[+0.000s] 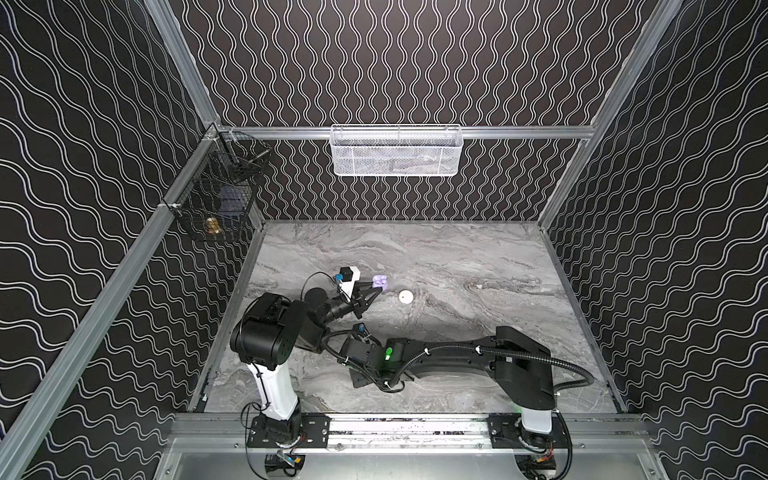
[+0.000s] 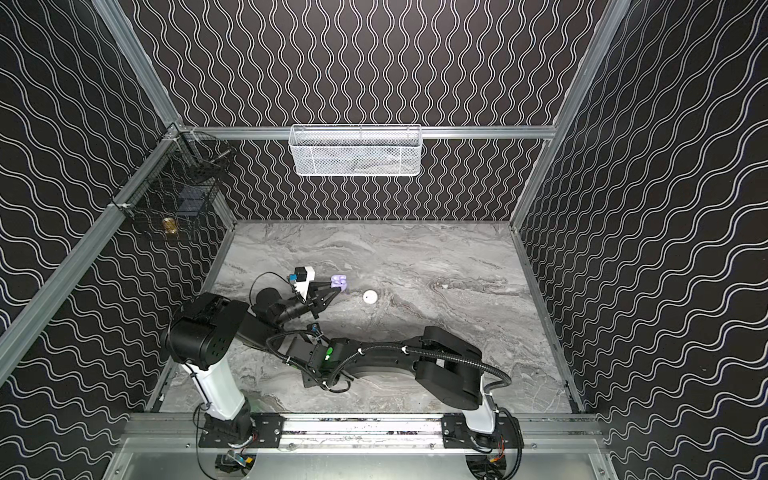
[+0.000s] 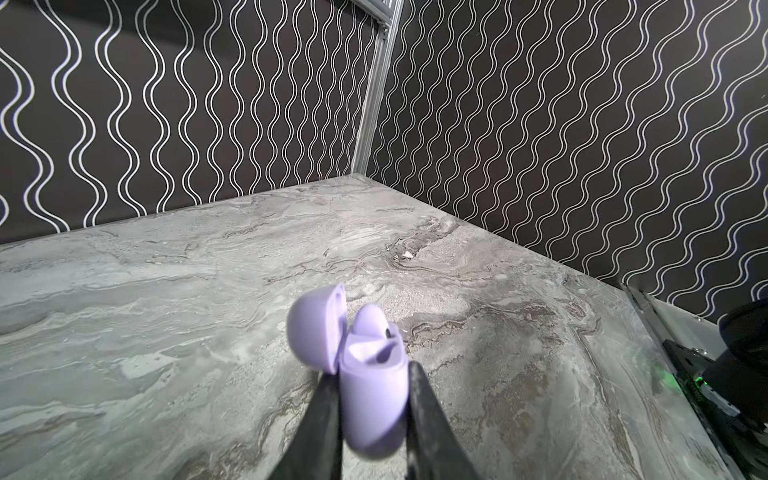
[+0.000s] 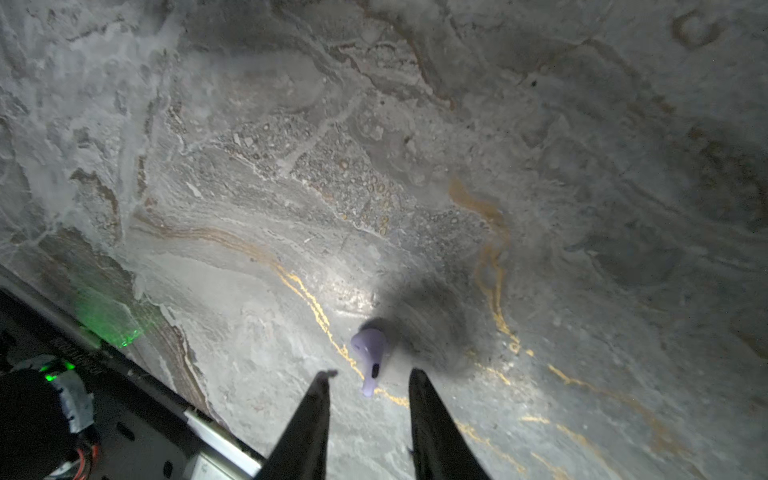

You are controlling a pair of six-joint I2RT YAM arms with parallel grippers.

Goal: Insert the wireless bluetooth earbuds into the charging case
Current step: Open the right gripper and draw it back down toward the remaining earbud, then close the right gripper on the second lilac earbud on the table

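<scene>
Straddling lavender earbud [image 4: 368,353] on bench [image 4: 249,166], R fingers [image 4: 307,428] part open, gripping nothing; its stem runs 6–12, bulb at 12. L fingers [image 3: 316,424] clamped on open lavender charging case [image 1: 379,281], approx 12 o'clock beyond in top view.

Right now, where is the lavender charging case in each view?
In a top view: lavender charging case, left of centre.
In a top view: left of centre too.
Left wrist: bottom centre, between the left gripper's jaws.
Right wrist: not in it.
Shared landmark: marble tabletop.
</scene>
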